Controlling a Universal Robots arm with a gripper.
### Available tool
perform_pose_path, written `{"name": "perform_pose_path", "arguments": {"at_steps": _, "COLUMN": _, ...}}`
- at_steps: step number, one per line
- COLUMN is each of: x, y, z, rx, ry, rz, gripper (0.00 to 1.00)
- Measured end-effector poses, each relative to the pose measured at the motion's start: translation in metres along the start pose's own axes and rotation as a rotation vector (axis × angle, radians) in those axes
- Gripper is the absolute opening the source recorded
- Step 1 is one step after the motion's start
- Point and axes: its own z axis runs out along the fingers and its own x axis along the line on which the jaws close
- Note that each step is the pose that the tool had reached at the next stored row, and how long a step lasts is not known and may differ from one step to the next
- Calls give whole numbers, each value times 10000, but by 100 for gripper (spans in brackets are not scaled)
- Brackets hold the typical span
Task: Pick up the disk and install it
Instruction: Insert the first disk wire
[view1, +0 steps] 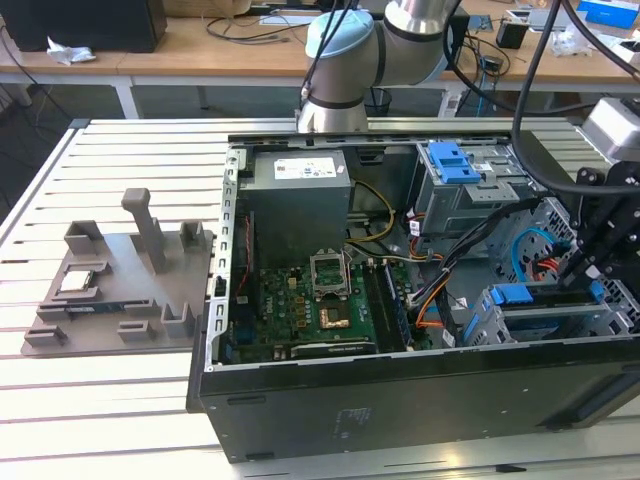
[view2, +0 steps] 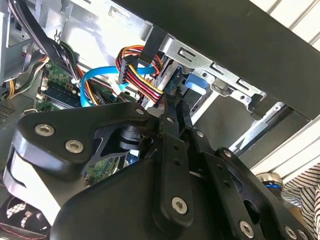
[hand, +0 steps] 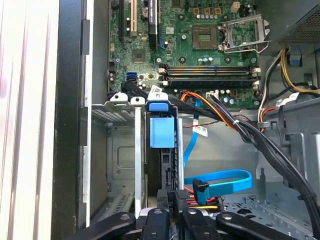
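Where the drive cage (hand: 125, 150) fills the case corner nearest the gripper, the disk (hand: 168, 167) stands on edge in one of its slots. Its blue bracket tab (hand: 162, 131) faces the motherboard (hand: 150, 40). In the first wrist view the gripper (hand: 172, 212) has one finger on each flat side of the disk, drawn narrow and clamped on its near end.

The second wrist view shows the gripper (view2: 177, 107) from behind. Its fingertips come close together at the blue bracket (view2: 196, 84), just beside a red-yellow-black wire bundle (view2: 142, 80) and a blue flat cable (view2: 95, 80).

The exterior view takes in the whole scene. The open computer case (view1: 400, 400) lies on a slatted table (view1: 100, 420), with the gripper (view1: 585, 270) over the cage at the exterior view's right and the disk (view1: 550, 312) below it. A grey fixture tray (view1: 150, 335) lies outside the case at that view's left and holds a small square chip (view1: 80, 283).

Writing: the power supply (view1: 300, 190) has a white label, and a cable in the first wrist view carries a white tag (hand: 200, 131). Neither print is legible.

Inside the case are the motherboard with its open processor socket (hand: 240, 32), memory slots (hand: 210, 72) and the cables.
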Motion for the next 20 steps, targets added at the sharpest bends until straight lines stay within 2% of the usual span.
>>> {"name": "perform_pose_path", "arguments": {"at_steps": 8, "x": 0, "y": 3, "z": 17, "rx": 0, "ry": -4, "rz": -1, "gripper": 17}}
{"name": "perform_pose_path", "arguments": {"at_steps": 13, "x": -5, "y": 7, "z": -13, "rx": 0, "ry": -12, "rz": 61, "gripper": 17}}
{"name": "perform_pose_path", "arguments": {"at_steps": 20, "x": -6, "y": 5, "z": -6, "rx": 1, "ry": -28, "rz": 184, "gripper": 17}}
